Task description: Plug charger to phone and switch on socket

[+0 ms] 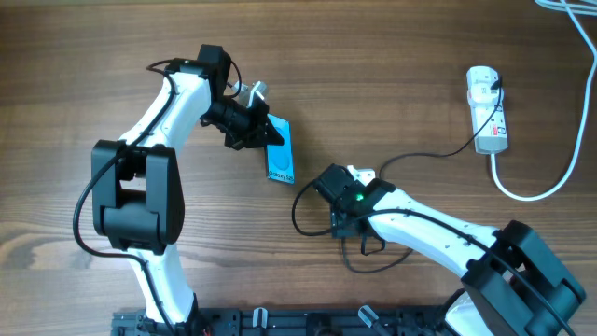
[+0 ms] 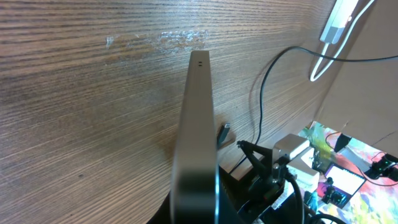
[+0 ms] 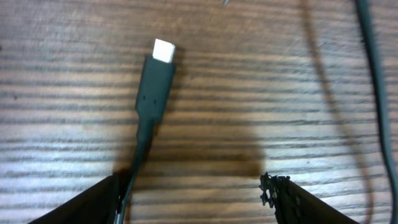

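The phone (image 1: 280,157), with a teal-blue screen, is held up angled over the table's middle. My left gripper (image 1: 254,129) is shut on its upper end. In the left wrist view the phone (image 2: 196,118) shows edge-on, raised off the wood. The charger, a thin black cable (image 1: 431,153), runs from the socket (image 1: 487,112) at the far right to my right gripper (image 1: 324,184). In the right wrist view its plug (image 3: 155,78), with a white tip, lies flat on the wood. My right gripper (image 3: 196,199) is open, and the cable passes by its left finger. The plug tip (image 2: 223,133) lies just right of the phone.
A thicker white cable (image 1: 550,187) loops from the socket along the table's right edge. Slack black cable (image 1: 300,219) curls under the right arm. The right arm's wrist (image 2: 280,158) sits close to the phone in the left wrist view.
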`<state>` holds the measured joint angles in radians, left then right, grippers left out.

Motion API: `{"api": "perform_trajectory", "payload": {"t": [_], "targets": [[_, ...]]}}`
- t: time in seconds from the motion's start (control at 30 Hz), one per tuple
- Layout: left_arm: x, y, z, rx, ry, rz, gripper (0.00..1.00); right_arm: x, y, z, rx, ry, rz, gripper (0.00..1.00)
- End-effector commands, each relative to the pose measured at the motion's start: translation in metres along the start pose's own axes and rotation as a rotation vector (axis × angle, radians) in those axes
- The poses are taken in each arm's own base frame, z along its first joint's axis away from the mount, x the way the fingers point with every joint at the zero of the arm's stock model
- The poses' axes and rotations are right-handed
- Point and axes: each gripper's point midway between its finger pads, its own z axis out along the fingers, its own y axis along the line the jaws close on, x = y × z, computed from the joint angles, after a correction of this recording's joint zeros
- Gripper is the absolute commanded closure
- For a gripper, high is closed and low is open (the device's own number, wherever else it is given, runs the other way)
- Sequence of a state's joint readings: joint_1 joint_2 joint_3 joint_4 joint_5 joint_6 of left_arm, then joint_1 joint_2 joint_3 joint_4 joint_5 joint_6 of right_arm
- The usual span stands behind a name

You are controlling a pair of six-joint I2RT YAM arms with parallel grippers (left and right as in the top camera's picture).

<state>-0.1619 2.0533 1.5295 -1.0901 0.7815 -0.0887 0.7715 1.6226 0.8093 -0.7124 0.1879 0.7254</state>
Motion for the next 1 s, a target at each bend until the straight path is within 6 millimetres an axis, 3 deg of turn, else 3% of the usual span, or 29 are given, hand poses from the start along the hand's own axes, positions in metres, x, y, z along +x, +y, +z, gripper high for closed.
{"api": "perform_trajectory", "payload": {"t": [0.0,0.07,0.13,0.23,0.8,0.97], "targets": [[-0.001,-0.011,-0.007,0.023,-0.019,0.017,0.96,0.003,-0.010,0.011,0.053,-0.010,-0.030,0.22],[-0.001,-0.011,-0.007,0.023,-0.019,0.017,0.96,0.004,-0.005,0.011,0.027,-0.001,-0.072,0.32],[-0.001,-0.011,-0.007,0.023,-0.019,0.017,0.96,0.002,-0.004,0.011,0.021,-0.008,-0.018,0.50],[0.000,-0.011,-0.007,0.023,-0.019,0.017,0.96,0.000,-0.003,0.011,0.015,-0.016,0.029,0.63],[0.001,-0.010,-0.007,0.022,-0.014,0.011,0.96,-0.008,-0.020,0.020,0.018,-0.009,0.225,0.63],[0.001,-0.010,-0.007,0.022,-0.014,0.012,0.96,-0.004,-0.019,0.023,0.002,0.005,0.224,0.77]]}}
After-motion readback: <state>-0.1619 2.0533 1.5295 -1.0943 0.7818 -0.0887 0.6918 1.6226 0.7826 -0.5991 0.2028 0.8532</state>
